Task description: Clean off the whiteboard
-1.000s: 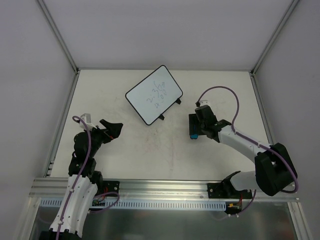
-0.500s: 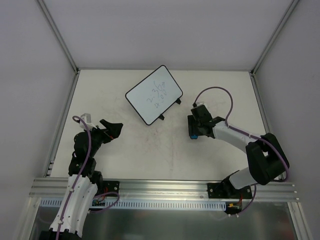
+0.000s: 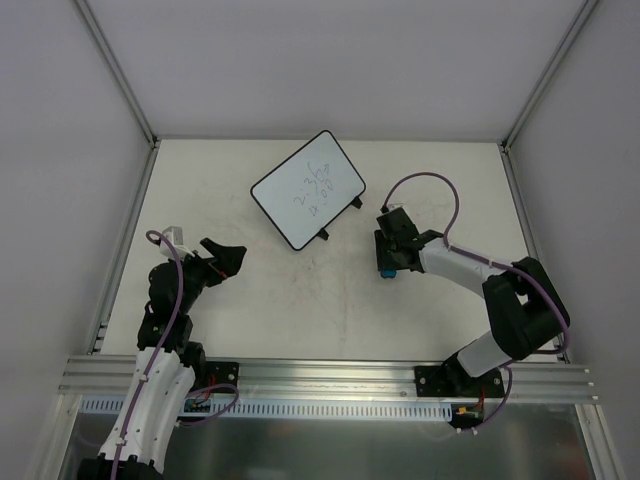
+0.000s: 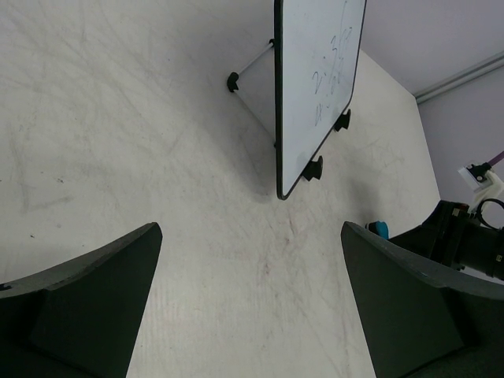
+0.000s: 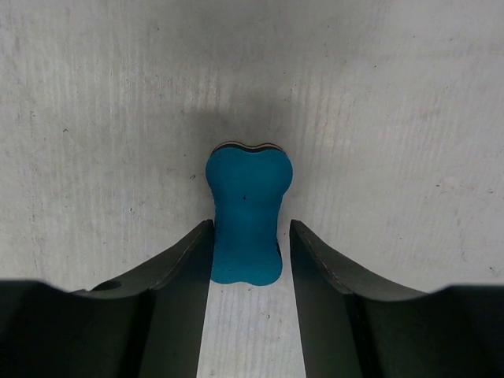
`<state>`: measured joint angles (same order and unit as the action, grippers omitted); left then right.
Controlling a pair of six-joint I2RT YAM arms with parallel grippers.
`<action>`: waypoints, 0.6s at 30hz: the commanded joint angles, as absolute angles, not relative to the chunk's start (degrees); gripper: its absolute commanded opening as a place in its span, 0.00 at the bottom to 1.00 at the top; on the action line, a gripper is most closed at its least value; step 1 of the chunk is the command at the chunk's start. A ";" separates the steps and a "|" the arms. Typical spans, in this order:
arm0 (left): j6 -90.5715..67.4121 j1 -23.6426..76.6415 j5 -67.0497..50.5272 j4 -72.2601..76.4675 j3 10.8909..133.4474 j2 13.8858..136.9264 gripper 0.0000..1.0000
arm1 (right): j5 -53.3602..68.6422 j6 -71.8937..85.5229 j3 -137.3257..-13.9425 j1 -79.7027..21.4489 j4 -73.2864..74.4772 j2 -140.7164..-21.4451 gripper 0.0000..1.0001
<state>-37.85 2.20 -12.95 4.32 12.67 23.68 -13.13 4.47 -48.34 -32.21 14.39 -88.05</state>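
Counter (image 3: 330, 300), pale and scuffed. The whiteboard (image 3: 307, 189) sits at its far middle, turned at an angle, propped on small feet, with dark scribbles unerased. Left fingers (image 4: 87, 291) are spread wide, holding nothing, well short of the board. Right fingers (image 5: 177, 268) straddle the blue eraser (image 5: 246, 216) on the counter, apart, with a sliver of gap on one side, not clamped.

Risks: they only reach the eraser's near end, so it may pivot or slip out. With nothing bracing the board, wiping could slide or tip it.

Bright, diffuse light from above, soft grey shadow on the table (image 4: 118, 157) just under the whiteboard (image 4: 315, 79), focus crisp there, wide-angle stretch at wrist-view edges.
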 commanded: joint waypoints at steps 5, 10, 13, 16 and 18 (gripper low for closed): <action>-36.30 2.20 -12.83 7.03 13.27 23.82 0.99 | -13.27 6.06 -50.98 -32.52 15.03 -90.00 0.43; -36.21 2.20 -12.57 7.12 13.10 23.73 0.99 | -12.92 6.15 -51.15 -32.35 15.12 -90.26 0.38; -36.21 2.20 -12.22 7.73 12.92 24.17 0.99 | -12.30 6.24 -51.24 -32.34 15.12 -90.35 0.32; -35.60 2.20 -13.71 11.94 11.79 25.31 0.99 | -12.66 6.15 -50.72 -32.43 14.85 -88.87 0.29; -35.60 2.20 -15.54 15.97 10.90 26.19 0.99 | -12.57 6.15 -50.45 -32.43 14.50 -87.81 0.27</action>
